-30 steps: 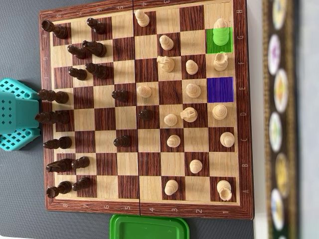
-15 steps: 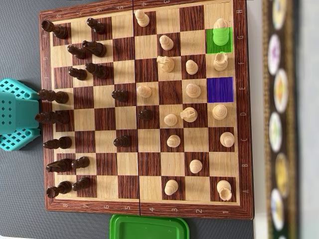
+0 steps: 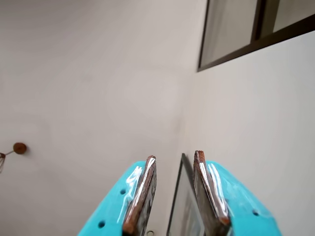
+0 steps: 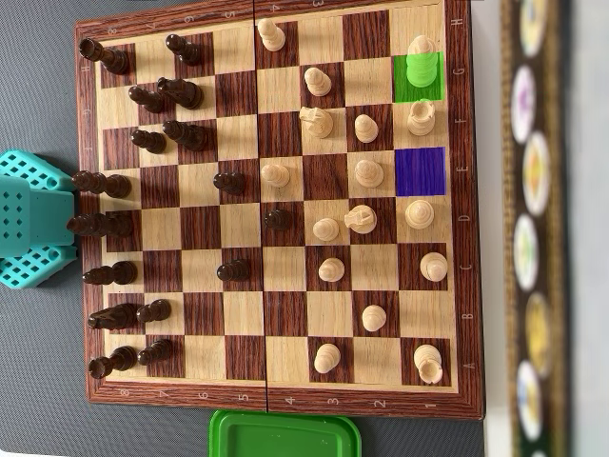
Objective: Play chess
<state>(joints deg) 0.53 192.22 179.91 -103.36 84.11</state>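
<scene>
Grey table, chessboard (image 4: 276,214) square in overhead view, teal gripper (image 3: 172,162) slightly parted, holding nothing.

In the overhead view the teal arm (image 4: 33,219) was cut off by the left edge at nine o'clock, so its gripper could not be seen there, and the green container (image 4: 284,435) at six o'clock was cut by the bottom edge. The strip with round colored spots (image 4: 531,228) at three o'clock was too blurred to tell what it was. In the wrist view the gripper (image 3: 172,158) rose from six o'clock with its lower part cut off, and the small brown thing (image 3: 19,147) at nine o'clock was too small to name.
</scene>
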